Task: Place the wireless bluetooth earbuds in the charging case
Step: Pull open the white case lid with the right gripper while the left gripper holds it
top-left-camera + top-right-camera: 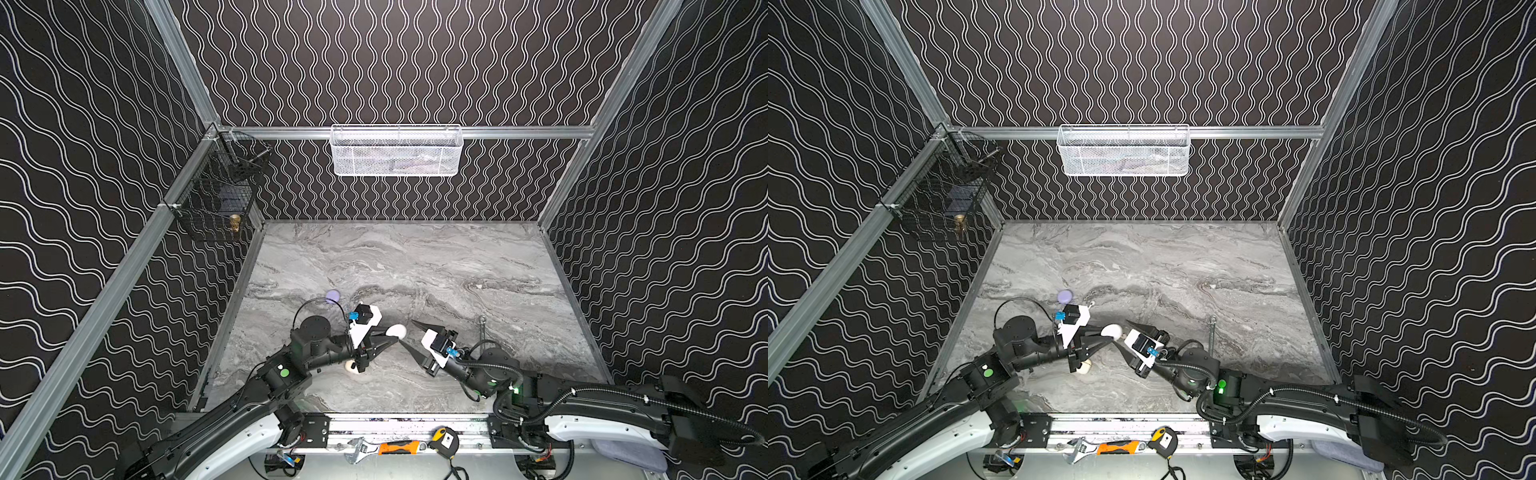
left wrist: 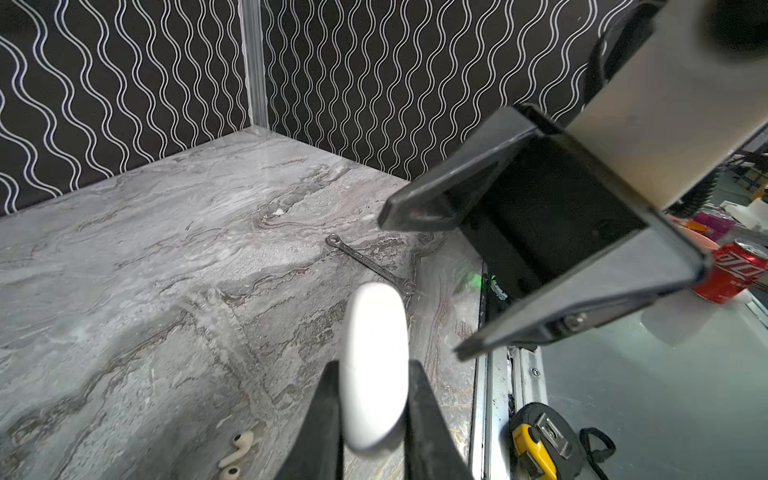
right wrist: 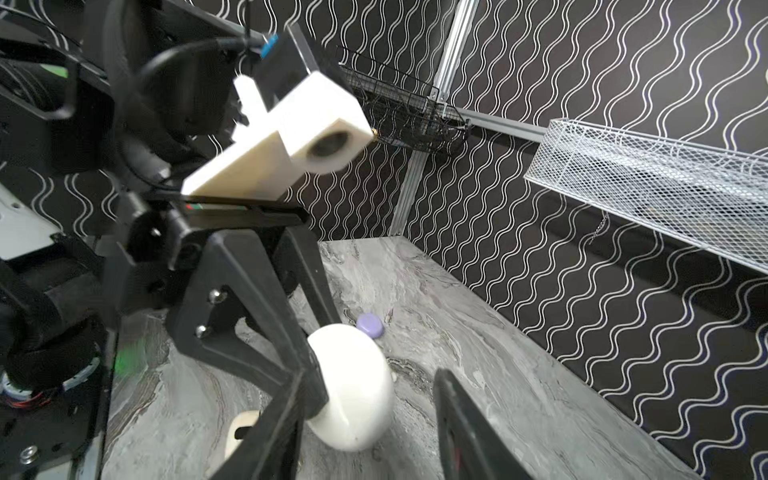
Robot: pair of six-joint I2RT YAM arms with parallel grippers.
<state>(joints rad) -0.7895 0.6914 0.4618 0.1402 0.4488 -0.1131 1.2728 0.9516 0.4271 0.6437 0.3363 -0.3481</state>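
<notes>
While left jaws clamp the white case well inside the table edges, right jaws gape empty beside it

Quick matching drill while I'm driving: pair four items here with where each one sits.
1. white case
2. lavender case
3. wrench
4. cream earbuds

a. loose on the table, beside the left claw
b. clamped in the left claw
c. flat on the table's right side
d. closed, farthest back of the four

Pairs: 1-b, 2-d, 3-c, 4-a
</notes>
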